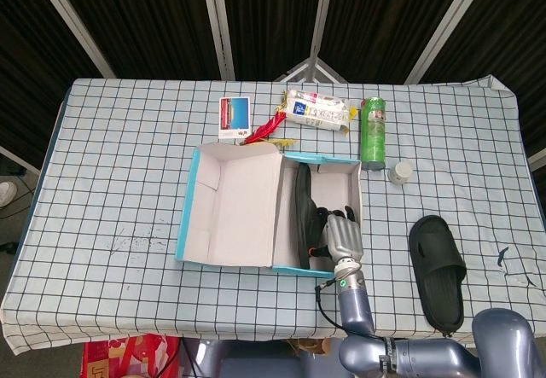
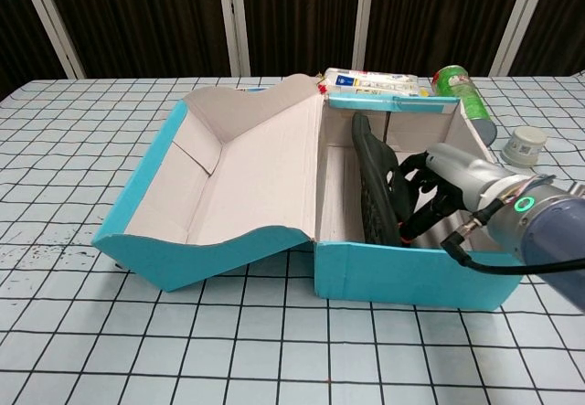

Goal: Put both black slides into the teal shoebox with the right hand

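The right hand (image 1: 339, 235) is down inside the teal shoebox (image 1: 322, 270), fingers curled around a black slide (image 1: 302, 215) and holding it. In the chest view the same hand (image 2: 437, 182) sits just right of that slide (image 2: 374, 183), which stands up on its edge, sole side facing the left wall of the box (image 2: 402, 272). It's in the box's base, nearer the left side, with bare cardboard floor between it and the hinge wall. The lid (image 1: 232, 208) is flopped open to the left, white inside showing, and in the chest view the lid (image 2: 228, 186) angles up off the table.

The other black slide (image 1: 437, 268) is out on the checked tablecloth (image 1: 128, 182), well to the right of the box near the front edge, lying flat with the strap up. Only the head view shows it.

Left hand isn't showing in either camera.

Along the back of the table there's a green canister (image 1: 372, 132) lying down, a small white-capped jar (image 1: 399, 171) just beside its near end, a white snack packet (image 1: 317, 110), something red and stringy (image 1: 265, 127) next to it, and a red and blue card (image 1: 234, 116). From the chest view the canister (image 2: 462, 93) and jar (image 2: 524, 144) peek out behind the box's right corner.
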`<state>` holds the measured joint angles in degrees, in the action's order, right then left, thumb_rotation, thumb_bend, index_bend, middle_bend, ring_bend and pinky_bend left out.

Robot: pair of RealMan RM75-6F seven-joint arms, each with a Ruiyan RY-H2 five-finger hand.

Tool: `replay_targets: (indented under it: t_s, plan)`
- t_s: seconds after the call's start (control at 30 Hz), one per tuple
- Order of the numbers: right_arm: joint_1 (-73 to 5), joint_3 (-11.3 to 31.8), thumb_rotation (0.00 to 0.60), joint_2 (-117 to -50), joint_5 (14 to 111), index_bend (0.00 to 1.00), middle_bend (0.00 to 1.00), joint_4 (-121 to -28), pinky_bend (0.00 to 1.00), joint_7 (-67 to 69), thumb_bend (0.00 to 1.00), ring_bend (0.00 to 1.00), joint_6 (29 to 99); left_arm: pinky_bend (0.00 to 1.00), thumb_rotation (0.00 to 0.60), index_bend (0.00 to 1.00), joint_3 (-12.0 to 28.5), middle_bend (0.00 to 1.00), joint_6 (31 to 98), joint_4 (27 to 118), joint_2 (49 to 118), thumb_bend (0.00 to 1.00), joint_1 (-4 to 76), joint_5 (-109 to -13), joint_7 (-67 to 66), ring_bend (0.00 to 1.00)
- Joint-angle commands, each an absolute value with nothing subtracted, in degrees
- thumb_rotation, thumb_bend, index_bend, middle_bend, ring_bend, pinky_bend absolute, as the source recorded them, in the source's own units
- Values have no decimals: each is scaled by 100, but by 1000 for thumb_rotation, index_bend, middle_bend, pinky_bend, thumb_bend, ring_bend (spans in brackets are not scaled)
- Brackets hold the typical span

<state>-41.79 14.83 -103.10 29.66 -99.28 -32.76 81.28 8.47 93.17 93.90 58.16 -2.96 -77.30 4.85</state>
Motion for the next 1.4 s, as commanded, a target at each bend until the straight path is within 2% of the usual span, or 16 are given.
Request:
replay_targets:
  t_s: [0.03, 0.7, 0.87, 1.1, 1.4]
  plan:
    - [-4156, 1476, 600, -10341, 2988, 595, 511, -9897, 0, -3353, 501, 206, 8093, 91, 600, 104, 849, 45, 9315, 9390, 5815, 373, -297, -7725, 491, 0]
    - [-4046, 1669, 600, -10455, 3147, 594, 512, -10015, 0, -3680, 501, 206, 8052, 91, 600, 104, 850, 45, 9315, 9386, 5805, 373, -301, -7740, 529, 0]
    - [-4024, 1712, 600, -10390, 3075, 499, 441, -10135, 0, -3737, 497, 177, 7940, 91, 600, 104, 854, 45, 9329, 9382, 5801, 373, -312, -7734, 550, 0]
    - [-4020, 1820, 600, -10281, 2958, 324, 319, -10308, 0, -3755, 388, 122, 7784, 91, 600, 104, 853, 45, 9320, 9385, 5802, 373, -307, -7737, 549, 0]
    - [-4037, 1878, 600, -10130, 2793, 240, 212, -10464, 0, -3800, 307, 73, 7625, 91, 600, 104, 856, 45, 9323, 9387, 5795, 373, -315, -7731, 568, 0]
